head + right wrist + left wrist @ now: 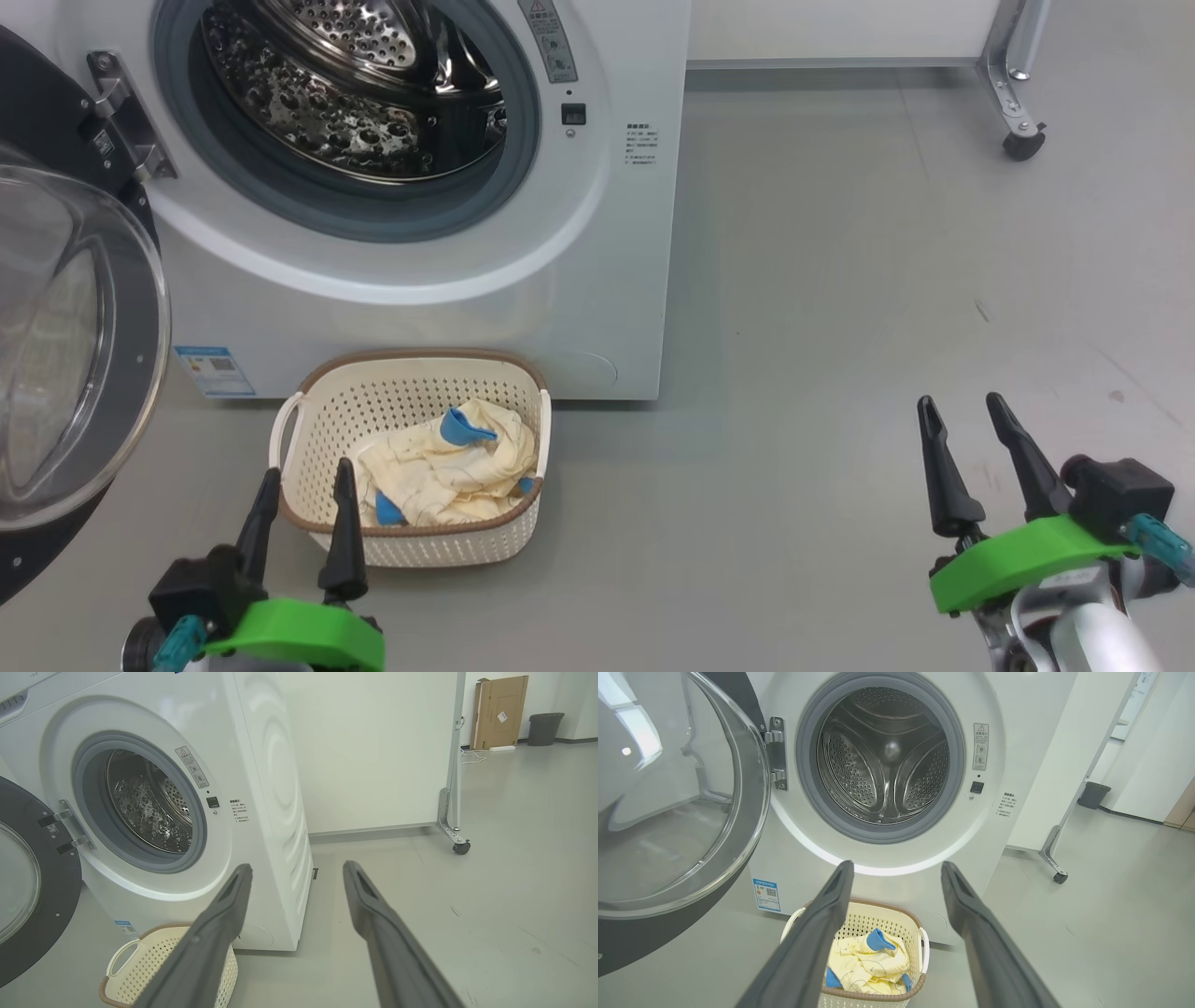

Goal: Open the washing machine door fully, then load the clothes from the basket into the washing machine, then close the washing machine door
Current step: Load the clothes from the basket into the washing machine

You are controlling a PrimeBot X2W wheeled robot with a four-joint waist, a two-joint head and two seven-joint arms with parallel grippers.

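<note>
A: Far left?
B: Washing machine door (56,327) stands open, cut off by the frame edge. Left gripper (308,467) spread, empty, its fingers hiding part of the basket (411,551) rim.
A: Middle?
B: Clothes (448,467) bundled in the basket, on the floor just before the washing machine (597,280); drum top cropped.
A: Right?
B: Right gripper (960,399) spread, empty, well apart from the basket.
</note>
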